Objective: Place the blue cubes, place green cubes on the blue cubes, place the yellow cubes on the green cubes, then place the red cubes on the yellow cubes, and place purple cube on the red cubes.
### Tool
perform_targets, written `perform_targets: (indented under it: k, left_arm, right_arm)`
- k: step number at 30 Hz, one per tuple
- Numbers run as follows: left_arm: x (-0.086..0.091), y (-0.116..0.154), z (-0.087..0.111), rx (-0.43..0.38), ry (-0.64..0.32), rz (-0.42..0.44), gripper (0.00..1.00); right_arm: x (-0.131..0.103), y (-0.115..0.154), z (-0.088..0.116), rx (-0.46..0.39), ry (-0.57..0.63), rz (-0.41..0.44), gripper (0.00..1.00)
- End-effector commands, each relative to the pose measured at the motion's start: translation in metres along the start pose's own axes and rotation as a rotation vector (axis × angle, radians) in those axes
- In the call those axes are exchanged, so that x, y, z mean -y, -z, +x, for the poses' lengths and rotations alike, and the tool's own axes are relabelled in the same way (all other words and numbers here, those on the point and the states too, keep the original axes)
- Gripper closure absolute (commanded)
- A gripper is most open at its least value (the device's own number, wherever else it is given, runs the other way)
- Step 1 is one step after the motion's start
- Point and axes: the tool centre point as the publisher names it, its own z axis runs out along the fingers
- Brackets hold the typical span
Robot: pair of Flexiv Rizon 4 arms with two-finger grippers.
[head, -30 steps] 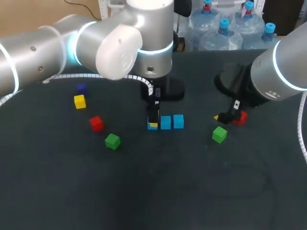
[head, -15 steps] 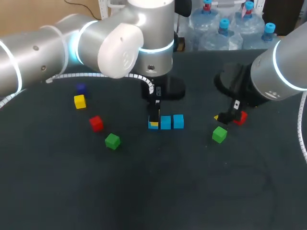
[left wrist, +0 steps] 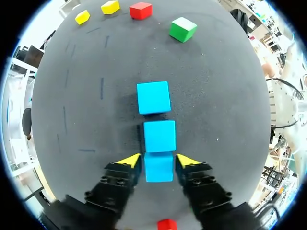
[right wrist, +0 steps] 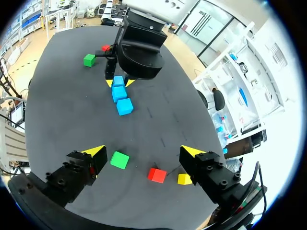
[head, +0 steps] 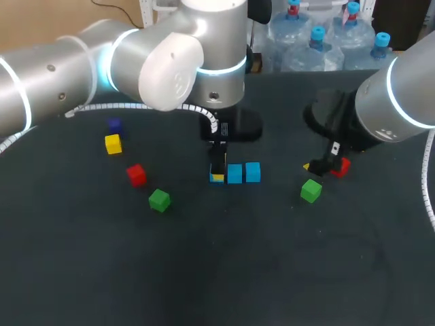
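Step 1: laying the blue row on the dark matte counter [head: 217, 272].
A small purple cube [head: 114, 125], yellow cube [head: 113, 144], red cube [head: 136, 174] and green cube [head: 159, 200] lie loose at left. The left hand [left wrist: 158, 158] brackets the 3rd blue cube [left wrist: 159, 170], which touches its blue neighbour [left wrist: 159, 136]; gripping or freed, I cannot tell. Likely next: lift clear, fetch green. The right hand [right wrist: 144, 152] hangs spread, empty.

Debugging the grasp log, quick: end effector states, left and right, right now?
Left end effector: straddles the nearest blue cube; grip cannot be told.
Right end effector: open, holding nothing.
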Motion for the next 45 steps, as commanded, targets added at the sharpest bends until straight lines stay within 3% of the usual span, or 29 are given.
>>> perform_targets:
  k: [1,13,26,37,45]
  left_arm:
    - [0.001,-0.001,0.0,-0.004,-0.003,-0.006,0.0]
    - [0.009,0.017,0.013,0.022,0.075,-0.034,0.0]
    - [0.032,0.046,0.036,0.033,0.15,-0.084,0.0]
    - [0.055,0.052,0.057,-0.042,0.199,-0.049,0.0]
    - [0.074,0.046,0.077,-0.095,0.161,-0.008,0.0]
  right_arm:
    - [-0.002,0.0,0.002,0.004,-0.002,0.012,0.0]
    - [-0.002,0.0,0.002,0.004,-0.002,0.012,0.0]
    - [-0.002,0.0,0.002,0.004,-0.002,0.012,0.0]
    - [-0.002,0.0,0.002,0.004,-0.002,0.012,0.0]
    - [-0.002,0.0,0.002,0.004,-0.002,0.012,0.0]
